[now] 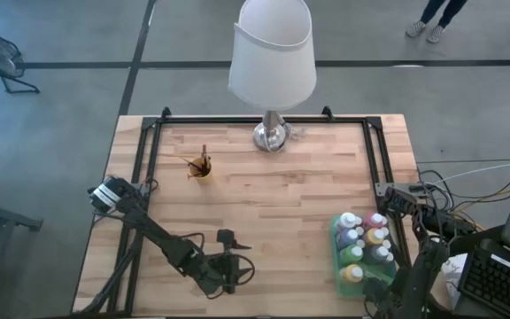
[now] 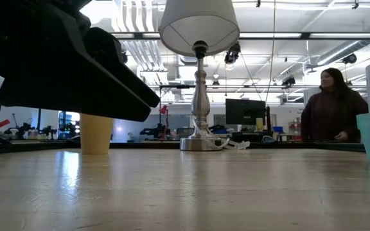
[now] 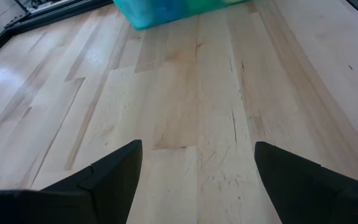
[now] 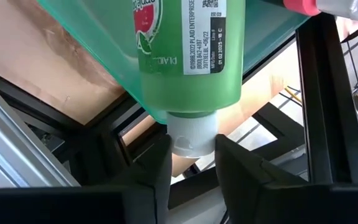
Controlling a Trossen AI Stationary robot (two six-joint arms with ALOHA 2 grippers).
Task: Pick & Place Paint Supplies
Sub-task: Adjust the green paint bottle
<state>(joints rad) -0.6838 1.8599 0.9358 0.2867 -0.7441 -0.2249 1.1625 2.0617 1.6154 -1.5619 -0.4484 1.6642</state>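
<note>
The wooden surface [image 1: 273, 204] fills most of the high view, framed by dark rails. At its far edge stands a tall lamp [image 1: 272, 62] with a white shade and a silver base. Along the right edge, toward the near corner, sits a green tray [image 1: 336, 252] packed with small white-capped paint bottles [image 1: 364, 248] in purple, pink, blue, yellow and green. The left arm lies low over the near left part of the surface, and its left claw [image 1: 229, 264] hangs released, its two dark fingers [image 3: 104, 177] spread wide above bare wood, well apart from the tray. The right arm reaches in from the near right corner; its right claw [image 4: 191, 155] sits at the near end of the tray, with the white cap of a green paint bottle [image 4: 188, 56] between its fingers, which stand close on either side of the cap; I cannot tell whether they press it. A small yellow cup [image 1: 202, 170] holding thin dark-handled paintbrushes [image 1: 203, 159] stands on the far left part of the surface, left of the lamp. In the low view a person [image 2: 331, 106] stands in the room beyond.
</note>
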